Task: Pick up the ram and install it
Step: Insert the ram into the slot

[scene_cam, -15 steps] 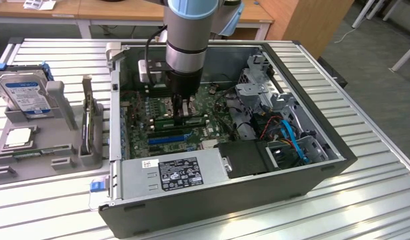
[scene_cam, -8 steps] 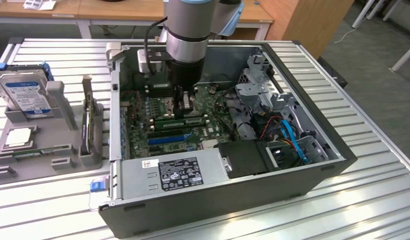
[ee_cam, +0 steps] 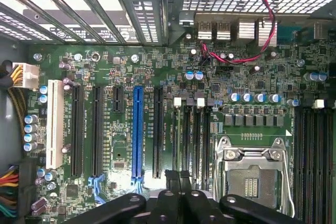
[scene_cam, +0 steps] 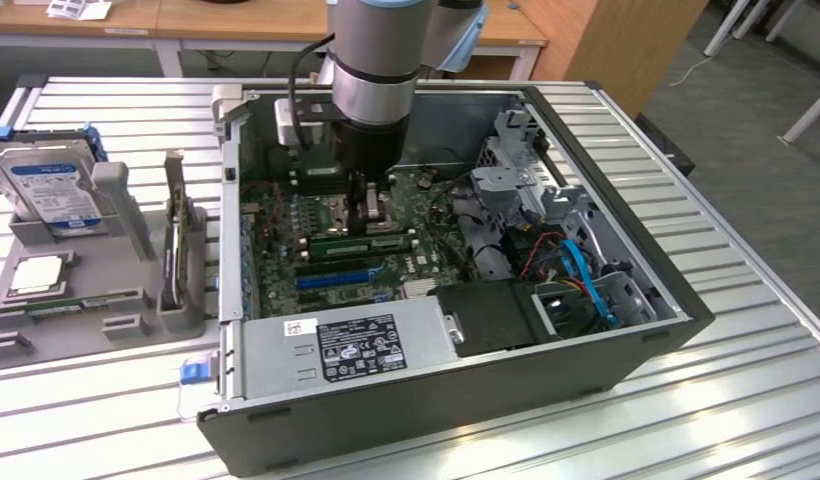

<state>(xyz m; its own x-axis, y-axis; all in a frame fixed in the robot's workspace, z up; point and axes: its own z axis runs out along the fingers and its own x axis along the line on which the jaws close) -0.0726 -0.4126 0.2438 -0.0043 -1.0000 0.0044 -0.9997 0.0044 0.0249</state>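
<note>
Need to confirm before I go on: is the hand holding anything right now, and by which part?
Cannot tell. The hand sits low over the motherboard, just above the green ram at the slots; any contact between them is hidden.

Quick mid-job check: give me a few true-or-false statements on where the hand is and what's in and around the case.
1. The hand is down inside the open computer case, over the motherboard. True.
2. The hard drive lies inside the case. False: it stands in the grey holder outside, on the exterior view's left.
3. A cooler covers the processor socket. False: the socket is bare.
4. The motherboard has one blue slot. True.
</note>
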